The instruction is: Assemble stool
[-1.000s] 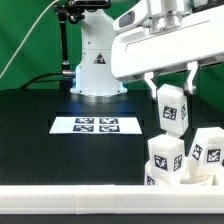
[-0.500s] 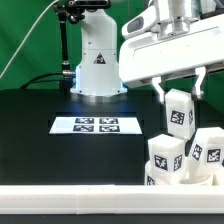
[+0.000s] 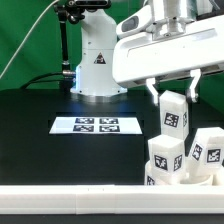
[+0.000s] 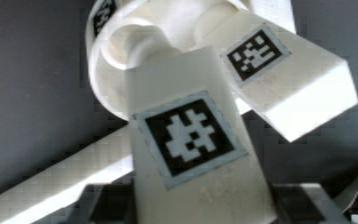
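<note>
One white leg (image 3: 173, 113) clamped in pincer (image 3: 171, 96), upright above legs (image 3: 166, 160) standing on seat; no containers visible.

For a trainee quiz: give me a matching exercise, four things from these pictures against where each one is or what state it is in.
Things
1. held leg
2. marker board
3. gripper
4. rail

Places or states
A. flat on the black table
B. shut on a leg
C. along the exterior view's near edge
D. upright above the other legs

Pairs: 1-D, 2-A, 3-B, 4-C
</note>
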Robot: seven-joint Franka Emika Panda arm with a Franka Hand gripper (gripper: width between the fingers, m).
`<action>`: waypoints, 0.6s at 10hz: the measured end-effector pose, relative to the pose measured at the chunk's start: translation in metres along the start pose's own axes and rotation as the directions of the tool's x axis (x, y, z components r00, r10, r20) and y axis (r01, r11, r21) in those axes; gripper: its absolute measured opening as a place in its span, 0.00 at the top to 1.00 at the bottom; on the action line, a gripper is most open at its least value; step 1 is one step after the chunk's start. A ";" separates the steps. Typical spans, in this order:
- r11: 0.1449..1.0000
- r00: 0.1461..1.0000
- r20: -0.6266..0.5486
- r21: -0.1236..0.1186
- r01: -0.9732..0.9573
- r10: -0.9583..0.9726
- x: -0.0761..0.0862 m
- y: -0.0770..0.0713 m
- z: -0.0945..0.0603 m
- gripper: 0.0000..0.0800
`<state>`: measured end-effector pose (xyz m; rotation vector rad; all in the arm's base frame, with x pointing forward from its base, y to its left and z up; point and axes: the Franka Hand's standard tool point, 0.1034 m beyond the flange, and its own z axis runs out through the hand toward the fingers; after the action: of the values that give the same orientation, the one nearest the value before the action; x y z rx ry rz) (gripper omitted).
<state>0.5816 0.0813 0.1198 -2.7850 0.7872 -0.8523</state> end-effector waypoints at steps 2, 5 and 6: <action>1.000 1.000 0.005 -0.005 0.015 -0.015 -0.003 0.001 0.004 0.58; 0.999 0.999 0.000 -0.018 0.034 -0.034 0.003 0.009 0.010 0.58; 0.999 0.999 0.004 -0.022 0.035 -0.035 0.000 0.011 0.012 0.58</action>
<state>0.5836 0.0713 0.1067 -2.8273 0.7541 -0.8488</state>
